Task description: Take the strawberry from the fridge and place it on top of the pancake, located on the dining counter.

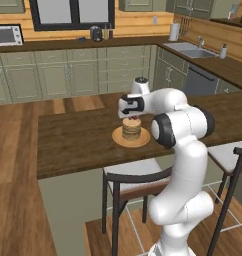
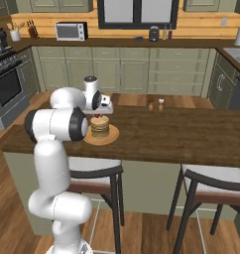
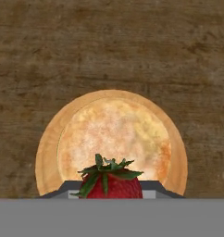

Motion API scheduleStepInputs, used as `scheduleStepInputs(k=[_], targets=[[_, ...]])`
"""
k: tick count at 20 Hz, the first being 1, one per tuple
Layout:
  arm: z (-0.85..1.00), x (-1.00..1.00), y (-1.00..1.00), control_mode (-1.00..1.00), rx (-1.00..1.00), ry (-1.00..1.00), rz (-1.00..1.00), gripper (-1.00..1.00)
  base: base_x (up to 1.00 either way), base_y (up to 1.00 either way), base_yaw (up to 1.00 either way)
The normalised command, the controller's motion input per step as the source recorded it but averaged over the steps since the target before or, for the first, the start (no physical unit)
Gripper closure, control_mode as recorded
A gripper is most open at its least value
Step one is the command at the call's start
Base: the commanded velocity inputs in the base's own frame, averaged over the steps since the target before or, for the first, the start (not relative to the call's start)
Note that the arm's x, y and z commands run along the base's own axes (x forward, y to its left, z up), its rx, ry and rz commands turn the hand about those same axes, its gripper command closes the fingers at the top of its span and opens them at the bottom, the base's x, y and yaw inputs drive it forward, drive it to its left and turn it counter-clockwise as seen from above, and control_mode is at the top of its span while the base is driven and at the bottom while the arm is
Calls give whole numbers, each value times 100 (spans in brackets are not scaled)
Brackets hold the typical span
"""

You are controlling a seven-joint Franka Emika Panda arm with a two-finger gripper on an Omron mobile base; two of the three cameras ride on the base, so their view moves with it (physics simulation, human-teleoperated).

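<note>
Fingers (image 3: 111,190) closed on the strawberry (image 3: 111,183), above the pancake (image 3: 114,139).

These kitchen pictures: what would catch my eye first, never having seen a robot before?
The big white arm bends over the long dark wood dining counter. Its claw is shut on a bright red strawberry, held right above the pancake stack on its orange plate. Two dark stools stand below the counter's near edge.

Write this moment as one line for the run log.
phase: placing | gripper: shut on small red strawberry | position: above tan pancake stack on orange plate | surface: dark wood dining counter
</note>
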Motion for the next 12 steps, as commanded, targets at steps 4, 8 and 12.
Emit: scheduleStepInputs(k=[4,8,12], targets=[[-26,6,4,-100,0,-2,0,100,0,0,0],[-19,4,-4,-100,0,0,0,100,0,0,0],[-11,3,-7,-100,0,0,0,100,0,0,0]])
